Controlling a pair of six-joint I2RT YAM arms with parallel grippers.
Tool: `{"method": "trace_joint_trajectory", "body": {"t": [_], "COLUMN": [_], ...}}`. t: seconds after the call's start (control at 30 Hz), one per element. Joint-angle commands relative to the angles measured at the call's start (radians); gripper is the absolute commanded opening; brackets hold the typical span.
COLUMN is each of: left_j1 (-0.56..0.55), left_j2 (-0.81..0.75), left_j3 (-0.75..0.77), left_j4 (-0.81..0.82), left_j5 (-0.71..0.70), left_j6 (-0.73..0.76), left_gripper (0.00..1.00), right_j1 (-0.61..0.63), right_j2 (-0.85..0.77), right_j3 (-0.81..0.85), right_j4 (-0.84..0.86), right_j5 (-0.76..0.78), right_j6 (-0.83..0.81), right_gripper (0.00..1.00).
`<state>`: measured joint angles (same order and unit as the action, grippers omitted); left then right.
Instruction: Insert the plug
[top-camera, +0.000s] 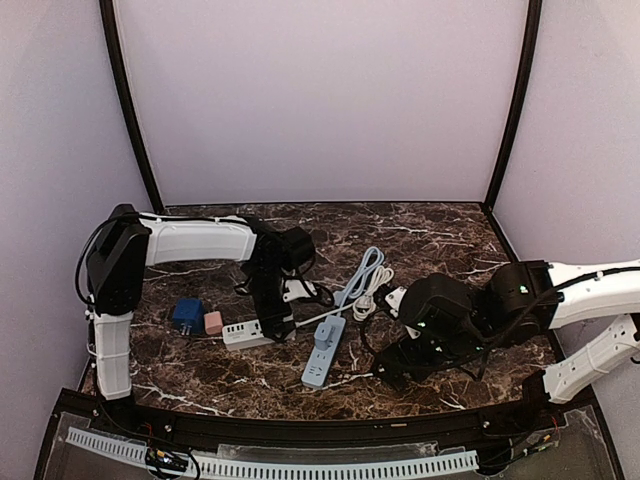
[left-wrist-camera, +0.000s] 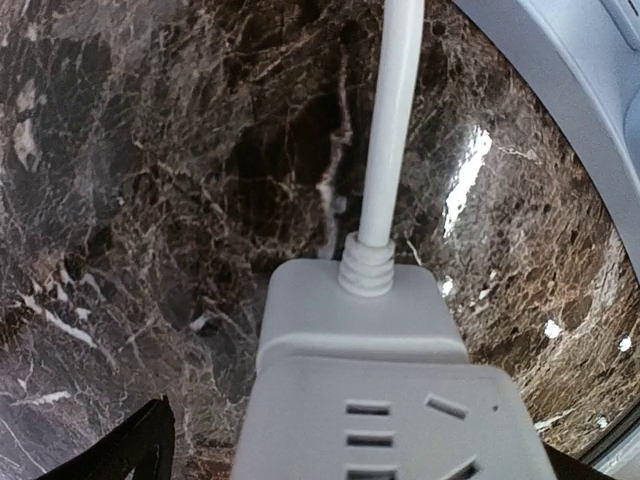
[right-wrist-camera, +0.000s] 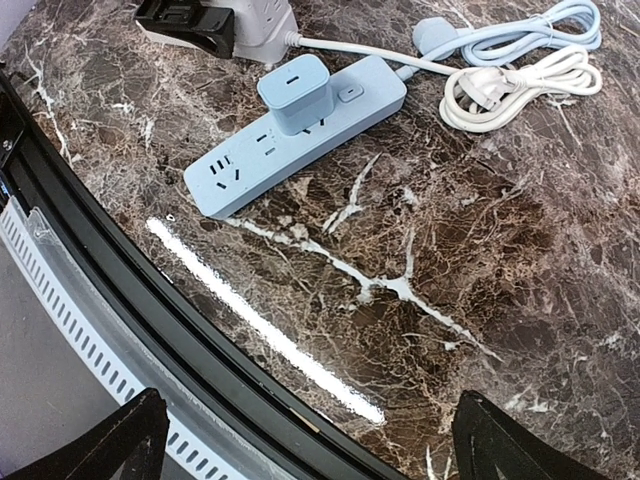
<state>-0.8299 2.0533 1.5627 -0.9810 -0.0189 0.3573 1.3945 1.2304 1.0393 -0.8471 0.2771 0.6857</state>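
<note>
A white power strip (left-wrist-camera: 365, 400) lies on the marble table, its cord (left-wrist-camera: 393, 120) running away from me. My left gripper (left-wrist-camera: 365, 465) is open and straddles the strip's cord end, with one black fingertip (left-wrist-camera: 130, 450) well off its side. In the top view the left gripper (top-camera: 272, 328) hangs over this white strip (top-camera: 245, 333). A dark blue plug (top-camera: 186, 315) and a pink plug (top-camera: 213, 322) lie just left of it. A light blue plug (right-wrist-camera: 293, 92) sits in the blue power strip (right-wrist-camera: 240, 170). My right gripper (right-wrist-camera: 310, 450) is open, with only bare table between its fingers.
Coiled white and blue cables (right-wrist-camera: 520, 70) lie beyond the blue strip. The table's black front rim (right-wrist-camera: 100, 260) runs close under the right gripper. The blue strip (top-camera: 323, 352) lies between the two grippers, and the right gripper (top-camera: 395, 365) is near the front edge.
</note>
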Motion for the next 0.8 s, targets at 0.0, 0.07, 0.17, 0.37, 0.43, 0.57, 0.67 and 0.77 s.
{"method": "trace_joint_trajectory", "body": {"t": [0.0, 0.07, 0.17, 0.37, 0.43, 0.57, 0.67, 0.77], "left_j1": [0.006, 0.006, 0.007, 0.008, 0.008, 0.015, 0.025, 0.043], "left_j2": [-0.071, -0.099, -0.151, -0.256, -0.294, -0.373, -0.441, -0.497], "left_j3": [-0.007, 0.001, 0.009, 0.031, 0.041, 0.073, 0.103, 0.111], "left_j4": [-0.048, -0.066, -0.078, -0.098, -0.103, -0.117, -0.123, -0.089], "left_j5": [-0.050, -0.047, -0.036, -0.012, -0.034, -0.095, -0.171, -0.386], "left_j6": [0.011, 0.013, 0.006, -0.020, -0.023, -0.013, -0.010, -0.075], "left_gripper": [0.99, 0.99, 0.99, 0.99, 0.99, 0.99, 0.99, 0.99], "right_j1": [0.013, 0.013, 0.013, 0.013, 0.013, 0.014, 0.013, 0.012], "right_j2": [-0.023, -0.020, -0.015, -0.008, -0.003, 0.006, 0.018, 0.032], "right_j3": [-0.004, -0.005, -0.003, -0.008, -0.007, 0.001, 0.015, 0.037], "right_j4": [-0.020, -0.020, -0.016, -0.008, -0.008, -0.010, -0.018, -0.032], "right_j5": [0.031, 0.034, 0.037, 0.036, 0.035, 0.038, 0.049, 0.066], "right_j6": [-0.005, -0.007, -0.009, -0.008, -0.008, -0.008, -0.011, -0.020], "right_gripper": [0.99, 0.99, 0.99, 0.99, 0.99, 0.99, 0.99, 0.99]}}
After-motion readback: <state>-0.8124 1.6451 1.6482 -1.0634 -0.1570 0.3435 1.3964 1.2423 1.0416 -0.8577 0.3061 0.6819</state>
